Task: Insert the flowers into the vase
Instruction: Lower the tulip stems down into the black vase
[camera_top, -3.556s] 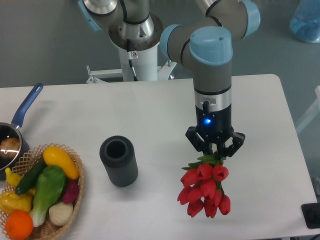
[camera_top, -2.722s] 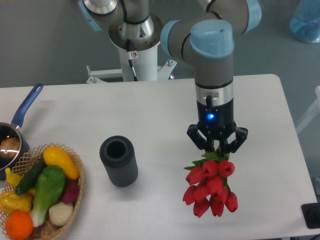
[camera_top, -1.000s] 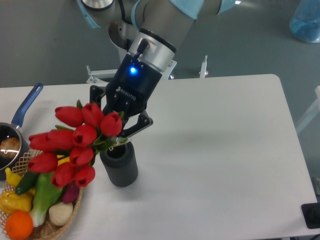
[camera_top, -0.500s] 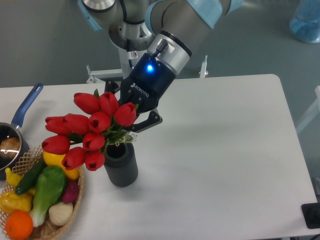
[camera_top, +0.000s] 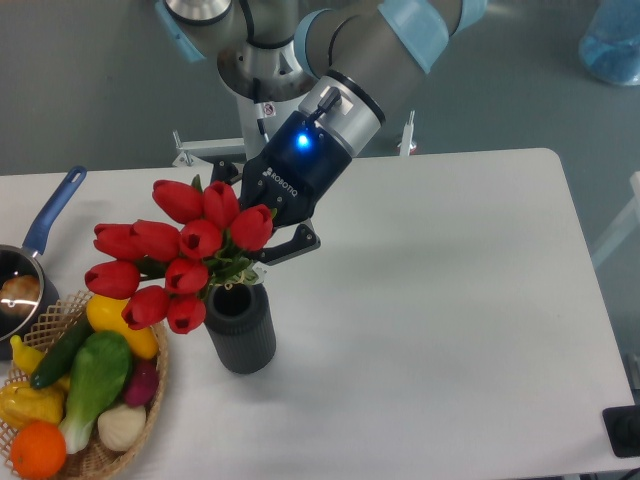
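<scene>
Above vase (camera_top: 239, 330), gripper-held (camera_top: 262, 250) flowers (camera_top: 178, 252)

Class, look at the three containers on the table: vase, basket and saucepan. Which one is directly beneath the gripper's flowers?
The dark ribbed vase: the flowers in the gripper are held above its mouth. The wicker basket and saucepan sit further left.

Flowers (camera_top: 180, 250): red heads, green leaves. Vase (camera_top: 240, 327): dark grey-black, ribbed. Gripper (camera_top: 262, 243): black, with a blue light above. Left of the vase, the basket (camera_top: 155, 375): tan wicker, holding yellow, green and orange vegetables. Table (camera_top: 450, 300): white
</scene>
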